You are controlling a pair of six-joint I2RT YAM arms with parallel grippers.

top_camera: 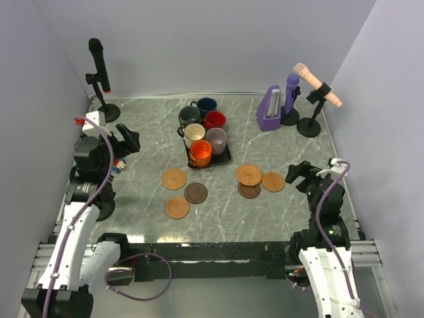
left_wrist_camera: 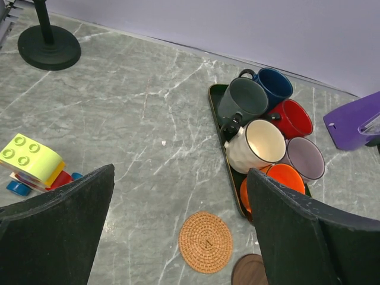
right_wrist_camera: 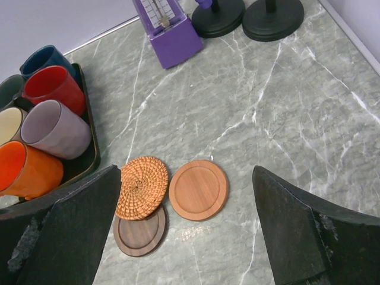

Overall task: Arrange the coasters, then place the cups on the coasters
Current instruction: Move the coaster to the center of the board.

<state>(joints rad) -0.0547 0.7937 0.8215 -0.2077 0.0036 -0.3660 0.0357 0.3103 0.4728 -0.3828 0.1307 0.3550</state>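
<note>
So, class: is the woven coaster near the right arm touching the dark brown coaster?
Touching. The right wrist view shows the woven coaster lying partly over the dark brown coaster.

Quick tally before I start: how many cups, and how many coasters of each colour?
Cups: 6
Tan coasters: 4
Dark brown coasters: 2
Total: 12

No text, brand, number or sign can be read in any view. The purple metronome (right_wrist_camera: pixel 172 38), well beyond the right fingers (right_wrist_camera: pixel 77 225) and between them, has a pale strip on its face, but any marks there are too small to make out.
</note>
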